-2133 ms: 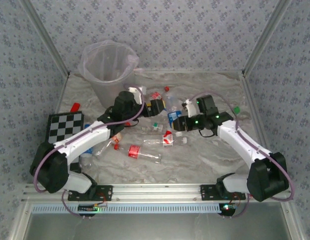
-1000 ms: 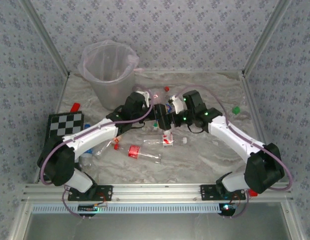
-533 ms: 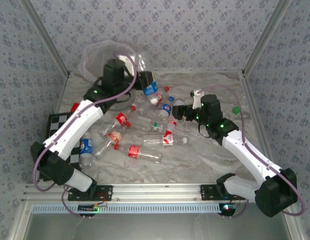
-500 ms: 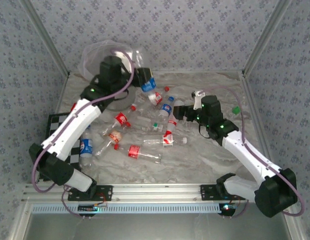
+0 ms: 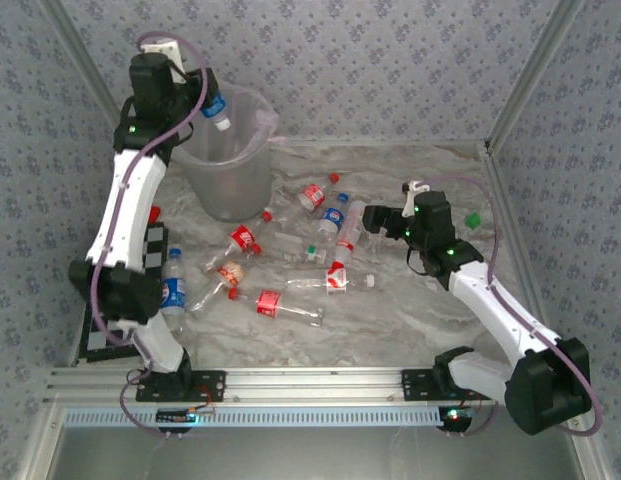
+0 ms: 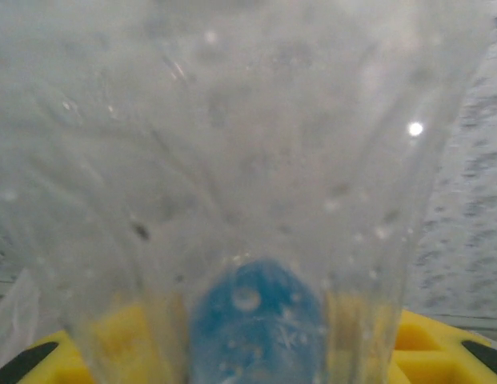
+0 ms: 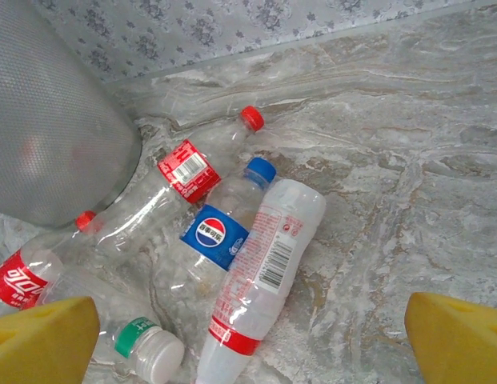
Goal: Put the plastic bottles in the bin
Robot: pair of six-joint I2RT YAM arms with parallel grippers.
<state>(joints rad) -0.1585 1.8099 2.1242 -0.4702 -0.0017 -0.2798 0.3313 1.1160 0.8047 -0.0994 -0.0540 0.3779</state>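
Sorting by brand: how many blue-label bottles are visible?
3: held bottle in the left hand above the bin; pile bottle mid-table; edge bottle beside the left arm. More may be hidden.

Bottle (image 5: pixel 214 107) — now above the bin (image 5: pixel 230 180)
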